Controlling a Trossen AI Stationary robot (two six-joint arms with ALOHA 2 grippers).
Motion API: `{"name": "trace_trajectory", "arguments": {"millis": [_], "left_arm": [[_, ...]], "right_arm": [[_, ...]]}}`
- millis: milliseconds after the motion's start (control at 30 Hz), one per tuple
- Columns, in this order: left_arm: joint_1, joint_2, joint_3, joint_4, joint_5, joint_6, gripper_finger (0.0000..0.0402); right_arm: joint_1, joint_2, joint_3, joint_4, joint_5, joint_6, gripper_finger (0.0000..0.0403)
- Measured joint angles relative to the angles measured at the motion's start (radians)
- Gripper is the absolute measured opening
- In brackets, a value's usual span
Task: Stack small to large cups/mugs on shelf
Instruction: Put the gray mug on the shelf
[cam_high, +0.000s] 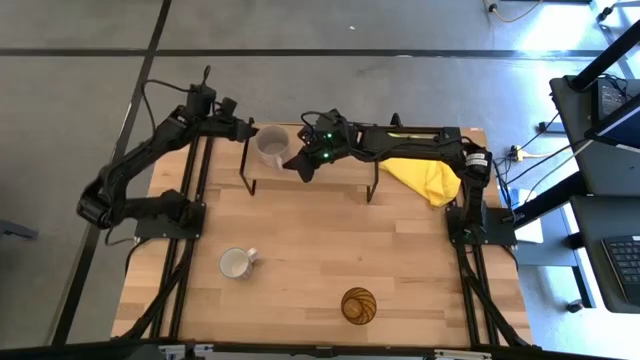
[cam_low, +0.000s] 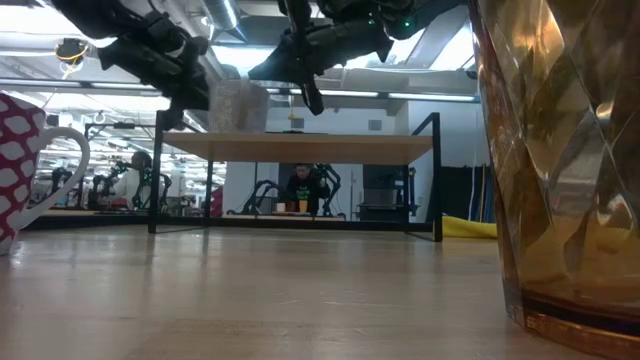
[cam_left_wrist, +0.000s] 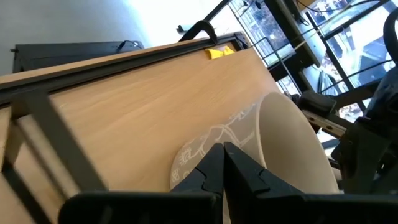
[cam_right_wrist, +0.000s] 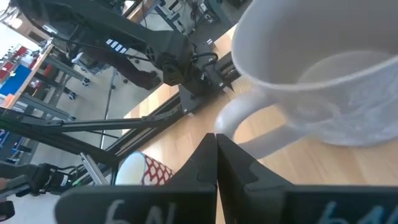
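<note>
A grey handled mug (cam_high: 270, 146) stands upright on the left end of the low wooden shelf (cam_high: 340, 170); it also shows in the low view (cam_low: 240, 105). My left gripper (cam_high: 248, 132) is shut at the mug's left side, its tips by the patterned wall (cam_left_wrist: 205, 146). My right gripper (cam_high: 304, 166) is shut just right of the mug, its tips by the handle (cam_right_wrist: 235, 118). A white mug with red pattern (cam_high: 236, 264) stands on the table in front of the shelf. An amber ribbed tumbler (cam_high: 359, 305) stands near the front edge. My left gripper has its shut fingertips (cam_left_wrist: 214, 155) at the mug's outer wall, coming level from the table's left; whether they touch it I cannot tell. My right gripper has its shut fingertips (cam_right_wrist: 211, 146) right beside the handle's loop, from the mug's right; whether they touch I cannot tell.
A yellow cloth (cam_high: 425, 178) lies at the shelf's right end, beside the right arm's base. The shelf stands on thin black legs (cam_low: 437, 180) with open room beneath it. Bare tabletop lies between the shelf and the two vessels in front.
</note>
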Motion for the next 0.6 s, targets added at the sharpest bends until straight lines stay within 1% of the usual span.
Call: {"name": "trace_trajectory", "arguments": {"millis": [200,500,600], "left_arm": [[-0.027,0.042,0.0,0.034,0.002,-0.003,0.0001],[-0.027,0.044,0.0,0.038,0.004,0.001,0.0001],[-0.027,0.044,0.0,0.076,0.004,-0.006,0.0002]], "right_arm": [[0.0,0.03,0.0,0.01,-0.014,0.022,0.0],[-0.001,0.043,0.0,0.063,-0.037,0.046,0.0],[-0.001,0.044,0.0,0.081,-0.05,0.049,0.0]]}}
